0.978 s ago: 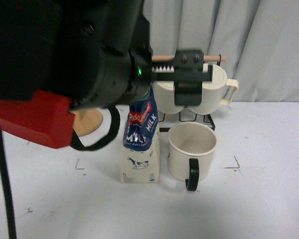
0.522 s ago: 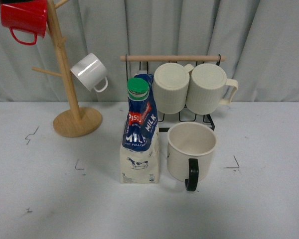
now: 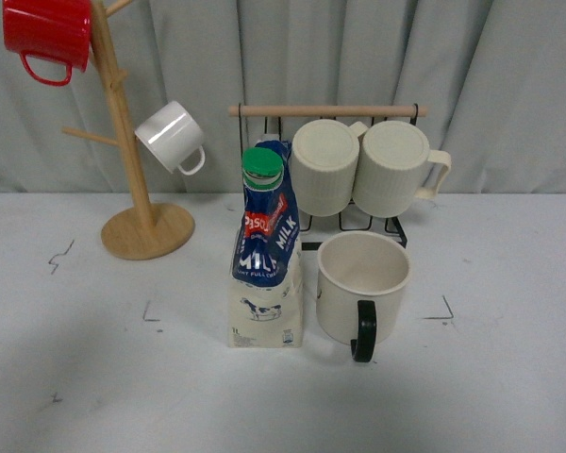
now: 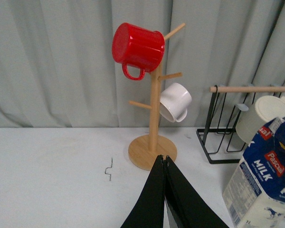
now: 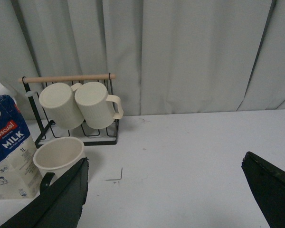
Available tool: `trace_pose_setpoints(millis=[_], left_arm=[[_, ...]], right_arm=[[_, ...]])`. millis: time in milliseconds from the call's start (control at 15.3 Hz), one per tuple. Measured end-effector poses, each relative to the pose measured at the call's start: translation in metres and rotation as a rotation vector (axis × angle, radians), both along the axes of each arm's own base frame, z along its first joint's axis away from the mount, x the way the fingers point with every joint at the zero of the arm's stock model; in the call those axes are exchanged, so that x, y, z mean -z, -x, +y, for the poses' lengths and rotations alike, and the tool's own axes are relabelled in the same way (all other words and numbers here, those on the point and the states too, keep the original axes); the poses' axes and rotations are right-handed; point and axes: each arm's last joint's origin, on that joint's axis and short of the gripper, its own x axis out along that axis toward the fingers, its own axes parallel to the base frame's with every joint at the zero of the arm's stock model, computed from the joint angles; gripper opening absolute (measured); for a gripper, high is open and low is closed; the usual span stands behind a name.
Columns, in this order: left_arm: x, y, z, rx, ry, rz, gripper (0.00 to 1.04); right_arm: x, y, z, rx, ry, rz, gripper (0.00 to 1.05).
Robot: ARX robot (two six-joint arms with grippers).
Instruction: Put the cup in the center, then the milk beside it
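In the front view, the cup (image 3: 363,284) stands just right of frame centre on the white table (image 3: 509,377) with its black handle facing the camera, and the milk (image 3: 265,260) stands upright just beside it to the left, with the rack of ribbed mugs (image 3: 358,168) behind them. The left gripper (image 4: 166,164) shows its fingers pressed together with nothing between them, low in the left wrist frame before the wooden mug tree (image 4: 153,118). The right gripper (image 5: 166,190) is spread wide and empty, its fingers at the lower corners of the right wrist frame
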Motion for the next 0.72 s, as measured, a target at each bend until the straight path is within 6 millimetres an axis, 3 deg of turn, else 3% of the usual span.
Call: trace_pose_setpoints(millis=[326, 717], left_arm=[[0.015, 0.02, 0.018, -0.013, 0.0, -0.001, 0.02], [0.025, 0.036, 0.017, 0.002, 0.0, -0.024, 0.02]], right_arm=[[0.0, 0.0, 0.0, 0.0, 0.0, 0.0, 0.98], [0.0, 0.0, 0.0, 0.0, 0.0, 0.0, 0.98]])
